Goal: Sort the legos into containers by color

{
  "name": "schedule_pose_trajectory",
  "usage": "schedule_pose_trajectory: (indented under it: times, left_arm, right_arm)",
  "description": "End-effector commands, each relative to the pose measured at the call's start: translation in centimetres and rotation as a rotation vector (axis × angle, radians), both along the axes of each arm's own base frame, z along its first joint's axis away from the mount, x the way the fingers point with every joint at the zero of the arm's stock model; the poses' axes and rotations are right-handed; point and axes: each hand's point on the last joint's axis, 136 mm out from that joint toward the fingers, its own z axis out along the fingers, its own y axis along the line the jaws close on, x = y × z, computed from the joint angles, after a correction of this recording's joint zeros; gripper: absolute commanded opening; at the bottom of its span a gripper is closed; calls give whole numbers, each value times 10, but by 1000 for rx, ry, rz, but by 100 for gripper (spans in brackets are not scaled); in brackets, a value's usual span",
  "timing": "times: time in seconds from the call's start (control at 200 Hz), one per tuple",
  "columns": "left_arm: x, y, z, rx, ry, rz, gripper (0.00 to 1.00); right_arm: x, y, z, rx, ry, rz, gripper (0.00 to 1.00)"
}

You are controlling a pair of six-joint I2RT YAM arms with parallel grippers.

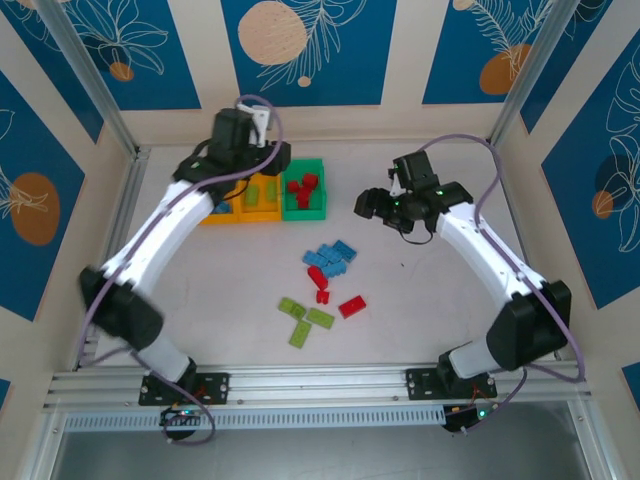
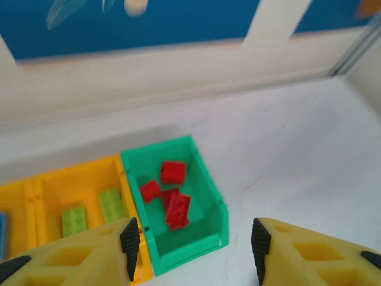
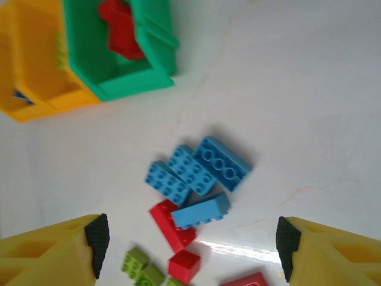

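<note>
Hanging left claw (image 2: 193, 244): its fingers are wide apart with nothing in them, up above the front of the green bin (image 2: 156, 146).
Green bin: a few red legos (image 2: 172, 196) lie inside it.
Middle yellow bin (image 2: 77, 179): it touches the green bin's side and has two green legos (image 2: 111, 204) in it.
End yellow bin (image 2: 12, 202): it is next in the row, with a bit of blue (image 2: 2, 229) at the picture's edge.
Right claw (image 3: 190, 244): it is wide apart and holds nothing, up over the loose pile.
Blue legos (image 3: 196, 173): four sit in a bunch on the white table (image 3: 309, 89), touching each other, under the right claw.
Loose red legos (image 3: 172, 229): these lie just beside the blue ones, and one touches them.
Loose green legos (image 1: 305, 320): these lie on the table near the red ones, closer to the arms' bases and well apart from the bins.
</note>
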Motion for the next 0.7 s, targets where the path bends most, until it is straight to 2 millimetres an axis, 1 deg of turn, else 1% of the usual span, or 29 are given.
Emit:
schedule_pose_trajectory:
  times: [0.0, 0.055, 0.09, 0.145, 0.22, 0.295, 0.385, 0.46, 0.545, 0.605, 0.695]
  left_arm:
    - [-41, -5, 11, 31, -93, -137, 54]
    - [-64, -5, 1, 68, -84, -197, 54]
    - [-79, -8, -8, 90, -65, -237, 54]
    - [-97, -11, -27, 114, -11, -273, 54]
    - [-118, -16, -56, 114, 108, -289, 54]
    - [-139, -26, -85, 117, 210, -318, 54]
    - [-164, -35, -121, 155, 285, -362, 54]
    - [-178, -37, -143, 206, 310, -397, 54]
    - [-190, -36, -157, 252, 312, -461, 57]
    - [-198, -36, -162, 287, 297, -532, 59]
    - [-209, -39, -169, 326, 273, -645, 66]
  right_arm:
    - [-12, 2, -29, -77, 87, 60, 75]
    - [-16, 8, -36, -79, 99, 83, 75]
    - [-18, 10, -39, -81, 105, 89, 75]
    - [-21, 12, -43, -72, 119, 83, 75]
    - [-29, 15, -47, -36, 153, 64, 75]
    - [-43, 25, -51, 8, 178, 81, 75]
    - [-67, 37, -61, -1, 197, 131, 75]
    - [-86, 35, -70, -71, 216, 146, 75]
    - [-105, 36, -79, -122, 242, 171, 76]
    - [-116, 36, -85, -152, 253, 191, 77]
    - [-123, 44, -87, -167, 240, 239, 78]
